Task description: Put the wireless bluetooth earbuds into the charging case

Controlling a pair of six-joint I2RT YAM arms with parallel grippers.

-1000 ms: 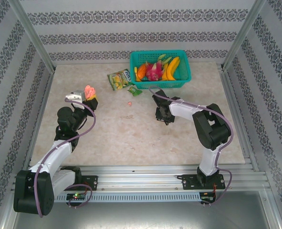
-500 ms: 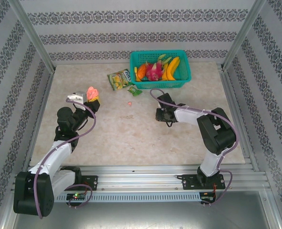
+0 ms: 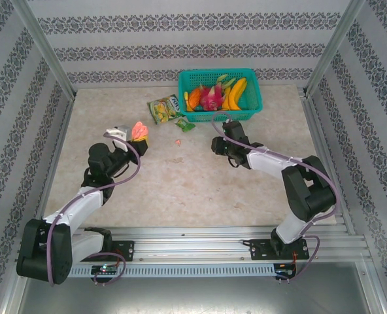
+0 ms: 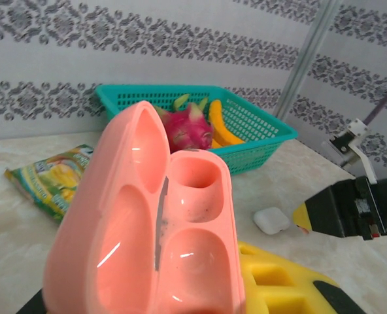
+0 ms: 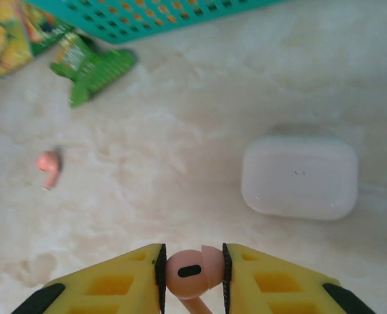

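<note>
Pink earbud [image 5: 193, 273] pinched by its head in right gripper [image 5: 192, 261], low over the table, right of centre. Second pink earbud [image 5: 48, 163] lies loose to its left, with a closed white case [image 5: 299, 176] near. Left gripper [image 3: 140, 139] is clamped on the open pink charging case [image 4: 161, 222], raised at left, wells look empty. Likely best: stem first into a well, case steady, release once seated. Beige marbled tabletop [image 3: 180, 190], patterned walls [image 3: 180, 52], teal basket [image 3: 249, 112] far.

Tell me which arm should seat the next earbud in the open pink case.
Right, most likely. The right gripper is shut on a pink earbud; the left gripper holds the open pink case, both wells empty, so it serves as holder.
</note>
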